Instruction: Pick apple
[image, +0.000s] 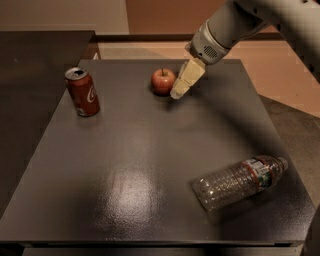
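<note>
The apple (163, 81), small, red with a short dark stem, sits upright near the far edge of the dark table (140, 165). My gripper (178, 94) reaches in from the upper right on a grey-white arm. Its cream-coloured fingers point down and to the left. The tips hang just to the right of the apple, very near its side and low over the table. Nothing is held in the gripper.
A red Coca-Cola can (82, 92) stands upright at the far left. An empty clear plastic bottle (238, 181) lies on its side at the near right. Beyond the table's far and right edges is a tan floor.
</note>
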